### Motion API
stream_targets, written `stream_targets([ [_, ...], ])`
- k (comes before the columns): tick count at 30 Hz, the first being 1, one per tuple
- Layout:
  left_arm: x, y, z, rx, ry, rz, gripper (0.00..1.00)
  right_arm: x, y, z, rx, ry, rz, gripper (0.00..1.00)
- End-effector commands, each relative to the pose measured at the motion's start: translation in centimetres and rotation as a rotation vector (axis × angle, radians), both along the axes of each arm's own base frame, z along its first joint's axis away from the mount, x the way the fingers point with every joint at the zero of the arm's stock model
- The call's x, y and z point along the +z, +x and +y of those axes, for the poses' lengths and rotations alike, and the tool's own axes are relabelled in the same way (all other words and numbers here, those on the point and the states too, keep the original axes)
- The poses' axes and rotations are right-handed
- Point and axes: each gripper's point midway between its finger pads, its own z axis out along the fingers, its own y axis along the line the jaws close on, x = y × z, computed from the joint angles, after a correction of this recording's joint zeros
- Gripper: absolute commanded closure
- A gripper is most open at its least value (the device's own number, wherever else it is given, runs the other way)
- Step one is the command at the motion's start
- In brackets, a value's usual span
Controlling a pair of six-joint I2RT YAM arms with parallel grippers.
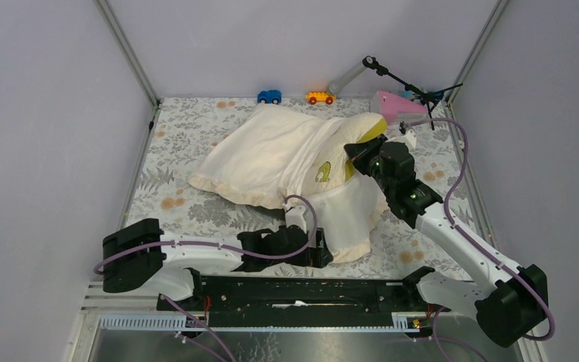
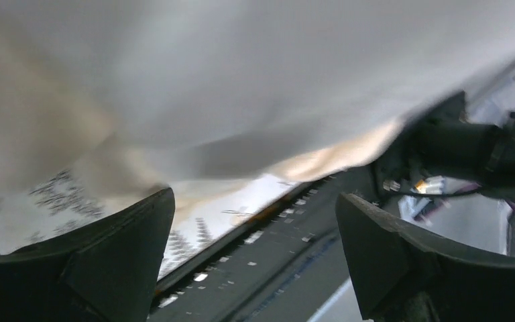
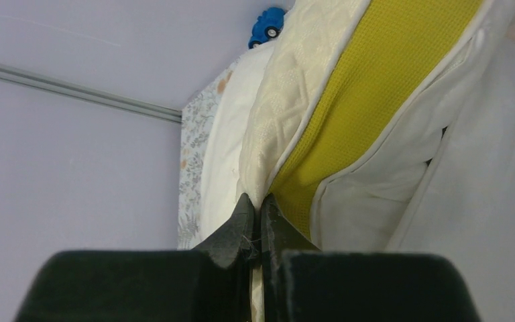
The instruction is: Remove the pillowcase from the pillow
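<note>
The pillow (image 1: 330, 167) lies across the middle of the table; its quilted corner with the yellow logo and its yellow-green band (image 1: 374, 129) are bare. The cream pillowcase (image 1: 260, 154) covers its left part, and more cream cloth (image 1: 356, 215) trails towards the near edge. My right gripper (image 1: 354, 154) is shut on the pillow's quilted edge (image 3: 288, 100), beside the band (image 3: 375, 87). My left gripper (image 1: 323, 253) is open and empty, low at the near edge, just under the trailing cloth (image 2: 241, 80). Its fingers (image 2: 124, 258) are wide apart.
A blue toy car (image 1: 269, 96) and an orange toy car (image 1: 319, 97) stand at the back wall, with a pink object (image 1: 396, 103) and a black stand (image 1: 407, 84) at the back right. A black rail (image 2: 288, 255) runs along the table's near edge.
</note>
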Motion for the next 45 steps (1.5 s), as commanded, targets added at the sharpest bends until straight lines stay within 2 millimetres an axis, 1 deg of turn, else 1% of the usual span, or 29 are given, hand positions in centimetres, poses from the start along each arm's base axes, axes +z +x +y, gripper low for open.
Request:
stream_targets([
  [1, 0.8, 2.9, -0.5, 0.248, -0.205, 0.011, 0.01, 7.3, 0.6, 0.2, -0.036, 0.203, -0.183, 1.0],
  [3, 1.4, 3.8, -0.5, 0.289, -0.181, -0.034, 0.01, 7.0, 0.4, -0.3, -0.062, 0.216, -0.161, 1.0],
  [5, 2.1, 4.5, -0.2, 0.335, -0.092, -0.105, 0.01, 6.4, 0.4, -0.8, -0.096, 0.231, -0.133, 1.0],
  [8, 3.3, 4.4, -0.2, 0.403, 0.002, -0.19, 0.01, 5.6, 0.4, -1.1, -0.117, 0.243, -0.116, 1.0],
  [10, 3.7, 4.4, -0.6, 0.418, 0.005, -0.21, 0.01, 5.3, 0.4, -1.0, -0.117, 0.248, -0.108, 1.0],
  [13, 3.7, 4.5, -1.7, 0.398, -0.012, -0.23, 0.01, 5.0, 0.5, -0.7, -0.11, 0.267, -0.098, 1.0],
  [16, 3.8, 5.5, -2.0, 0.401, 0.012, -0.269, 0.02, 5.1, 0.4, -0.5, -0.104, 0.278, -0.094, 1.0],
  [17, 3.6, 5.9, -1.9, 0.407, 0.018, -0.266, 0.07, 5.1, 0.4, -0.5, -0.104, 0.277, -0.093, 1.0],
  [19, 2.5, 6.7, -1.4, 0.417, 0.031, -0.235, 0.25, 5.3, 0.4, -0.8, -0.114, 0.269, -0.095, 1.0],
  [22, 0.4, 7.4, -0.1, 0.437, 0.046, -0.192, 0.58, 6.4, 0.3, -1.4, -0.134, 0.254, -0.121, 1.0],
  [23, -0.2, 7.5, 0.3, 0.44, 0.059, -0.193, 0.73, 6.9, 0.3, -1.5, -0.137, 0.243, -0.131, 1.0],
  [25, -1.2, 7.5, 1.7, 0.47, 0.112, -0.194, 0.98, 8.0, 0.4, -2.1, -0.154, 0.217, -0.148, 1.0],
  [26, -1.6, 7.5, 2.3, 0.486, 0.136, -0.193, 1.0, 8.7, 0.4, -2.5, -0.169, 0.203, -0.164, 1.0],
  [28, -2.7, 7.3, 3.8, 0.505, 0.184, -0.19, 1.0, 10.3, 0.4, -3.6, -0.21, 0.17, -0.201, 1.0],
  [30, -3.7, 7.1, 5.1, 0.517, 0.21, -0.179, 1.0, 12.2, 0.4, -4.9, -0.26, 0.133, -0.249, 1.0],
  [31, -4.2, 6.9, 5.6, 0.522, 0.221, -0.169, 1.0, 13.8, 0.2, -5.4, -0.272, 0.117, -0.284, 1.0],
  [34, -6.4, 6.7, 7.5, 0.536, 0.276, -0.109, 1.0, 17.4, -0.1, -6.4, -0.287, 0.022, -0.344, 1.0],
  [36, -7.3, 7.0, 9.2, 0.572, 0.311, -0.083, 1.0, 17.8, -0.4, -7.2, -0.295, -0.069, -0.329, 1.0],
  [38, -7.1, 7.3, 10.8, 0.614, 0.322, -0.091, 1.0, 17.8, -0.8, -7.8, -0.304, -0.108, -0.323, 1.0],
  [41, -5.5, 8.4, 13.4, 0.686, 0.325, -0.115, 1.0, 16.2, -1.8, -8.8, -0.325, -0.136, -0.301, 1.0],
  [43, -4.2, 9.5, 15.6, 0.741, 0.314, -0.113, 1.0, 15.2, -3.0, -10.3, -0.364, -0.15, -0.297, 1.0],
  [44, -3.2, 10.0, 16.6, 0.763, 0.28, -0.109, 1.0, 14.2, -3.4, -11.0, -0.388, -0.172, -0.284, 1.0],
  [45, -2.8, 10.8, 18.3, 0.798, 0.272, -0.106, 1.0, 13.2, -3.8, -11.8, -0.412, -0.202, -0.268, 1.0],
])
